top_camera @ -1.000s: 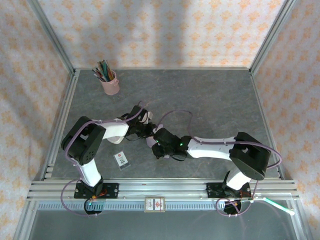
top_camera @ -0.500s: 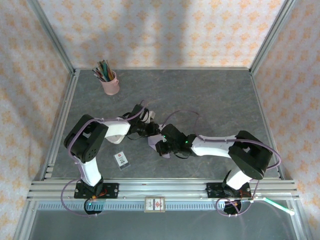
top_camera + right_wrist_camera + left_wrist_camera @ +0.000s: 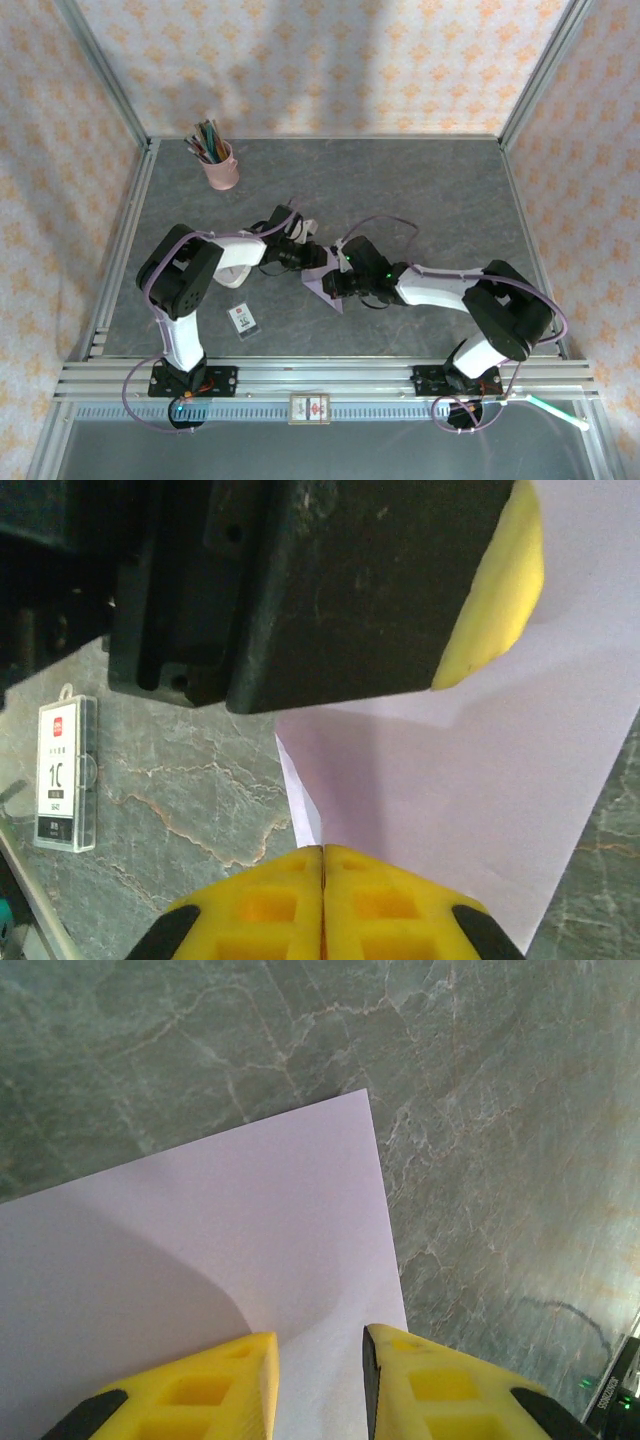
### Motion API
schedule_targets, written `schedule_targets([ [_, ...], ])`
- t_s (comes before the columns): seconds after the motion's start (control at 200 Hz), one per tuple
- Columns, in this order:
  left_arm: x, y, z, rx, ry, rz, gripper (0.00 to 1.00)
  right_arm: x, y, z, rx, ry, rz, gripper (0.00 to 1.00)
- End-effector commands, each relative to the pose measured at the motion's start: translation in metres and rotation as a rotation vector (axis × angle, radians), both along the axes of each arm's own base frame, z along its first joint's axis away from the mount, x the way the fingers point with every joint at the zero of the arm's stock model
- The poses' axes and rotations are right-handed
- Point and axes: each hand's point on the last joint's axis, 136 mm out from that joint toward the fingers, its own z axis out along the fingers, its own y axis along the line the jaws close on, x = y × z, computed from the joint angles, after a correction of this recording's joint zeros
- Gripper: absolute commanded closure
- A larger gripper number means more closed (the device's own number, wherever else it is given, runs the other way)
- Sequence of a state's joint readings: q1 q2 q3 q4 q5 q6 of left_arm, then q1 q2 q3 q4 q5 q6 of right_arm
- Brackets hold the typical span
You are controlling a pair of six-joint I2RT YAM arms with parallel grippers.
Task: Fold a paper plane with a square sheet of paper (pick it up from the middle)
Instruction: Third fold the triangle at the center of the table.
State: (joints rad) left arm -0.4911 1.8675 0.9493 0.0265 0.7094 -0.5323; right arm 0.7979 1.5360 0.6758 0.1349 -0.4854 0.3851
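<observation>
Closing is done on the right gripper (image 3: pixel 322 852) — fingertips are clenched flat together on the edge of the square sheet of paper (image 3: pixel 480 800), right where a folded flap runs into them. The left gripper (image 3: pixel 318 1348) is over the sheet with its jaws apart, gripping nothing. Versus a second ago, both wrists have shifted toward 2 o'clock and a lavender corner now shows mid-table. The small white card (image 3: pixel 243 319) sits at 8 o'clock of it, well apart. My read is mid-fold — the sheet already narrows to a point.
</observation>
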Motion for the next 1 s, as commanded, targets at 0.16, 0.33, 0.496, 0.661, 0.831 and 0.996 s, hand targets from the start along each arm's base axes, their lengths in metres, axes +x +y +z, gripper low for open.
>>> schedule_targets([
  [0.16, -0.019, 0.011, -0.039, 0.099, 0.079, -0.021, 0.69, 0.009, -0.005, -0.007, 0.004, 0.008, -0.001, 0.92],
  [0.33, -0.019, 0.012, -0.04, 0.103, 0.079, -0.022, 0.69, 0.011, -0.013, -0.015, -0.014, 0.017, -0.018, 0.92],
  [0.496, -0.019, 0.012, -0.04, 0.105, 0.079, -0.022, 0.69, 0.012, -0.015, -0.021, -0.025, 0.022, -0.021, 0.92],
  [0.661, -0.021, 0.012, -0.04, 0.106, 0.081, -0.025, 0.69, 0.011, -0.018, -0.03, -0.037, 0.038, -0.028, 0.92],
  [0.831, -0.022, 0.012, -0.041, 0.106, 0.084, -0.026, 0.69, 0.012, -0.022, -0.033, -0.049, 0.034, -0.043, 0.93],
  [0.996, -0.022, 0.012, -0.042, 0.109, 0.086, -0.028, 0.69, 0.011, -0.023, -0.037, -0.05, 0.039, -0.051, 0.93],
])
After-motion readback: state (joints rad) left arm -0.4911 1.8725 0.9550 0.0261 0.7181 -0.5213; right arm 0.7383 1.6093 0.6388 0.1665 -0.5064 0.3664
